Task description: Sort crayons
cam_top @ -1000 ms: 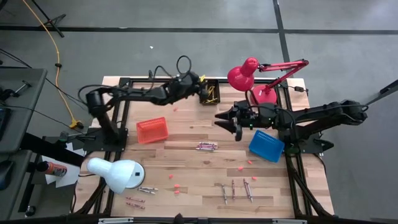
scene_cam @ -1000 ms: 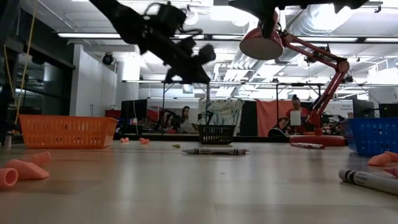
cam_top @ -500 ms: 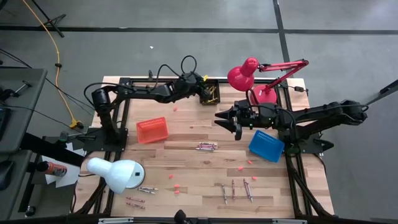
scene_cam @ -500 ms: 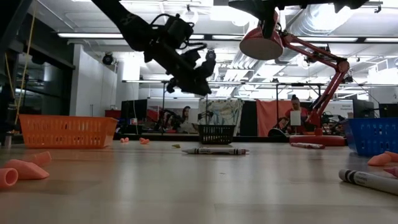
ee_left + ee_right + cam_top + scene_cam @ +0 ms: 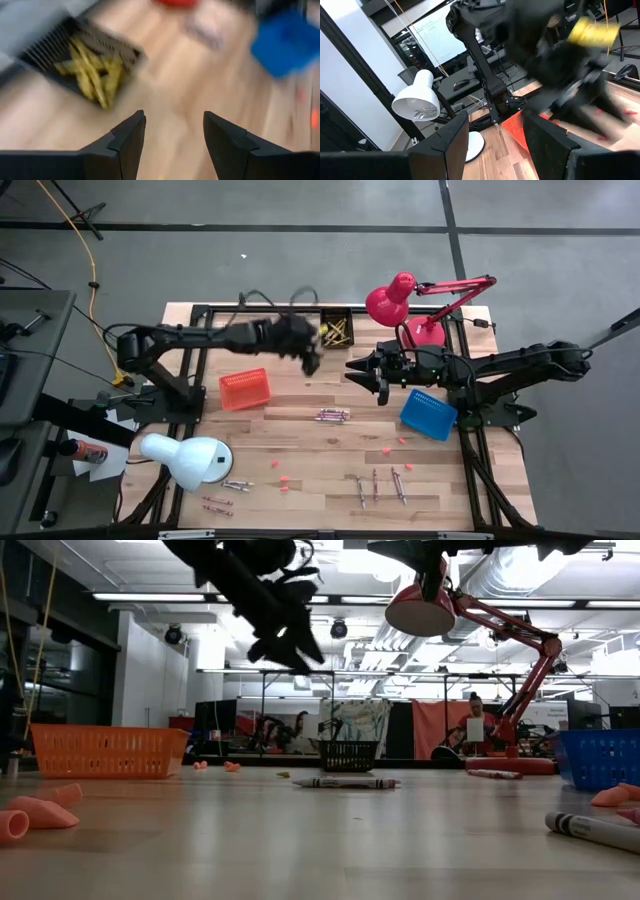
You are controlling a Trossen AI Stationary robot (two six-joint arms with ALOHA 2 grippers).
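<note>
Yellow crayons (image 5: 92,75) lie in a small black basket (image 5: 337,328) at the table's far edge. A bunch of purplish-grey crayons (image 5: 333,416) lies on the table's middle and also shows in the low view (image 5: 345,782). More crayons lie near the front edge (image 5: 380,485) and at the front left (image 5: 225,492). My left gripper (image 5: 312,362) is open and empty, in the air just on the near side of the black basket; it also shows in its own wrist view (image 5: 174,117). My right gripper (image 5: 362,375) is open and empty, in the air right of the table's middle.
An orange basket (image 5: 245,389) stands at the left and a blue basket (image 5: 428,412) at the right. A white lamp (image 5: 190,460) stands at the front left and a red lamp (image 5: 400,300) at the far right. Small pink chips (image 5: 285,480) lie about the front.
My left gripper has gone from over the black basket toward the table's near edge, moving fast in the last half second. My right arm has kept still.
</note>
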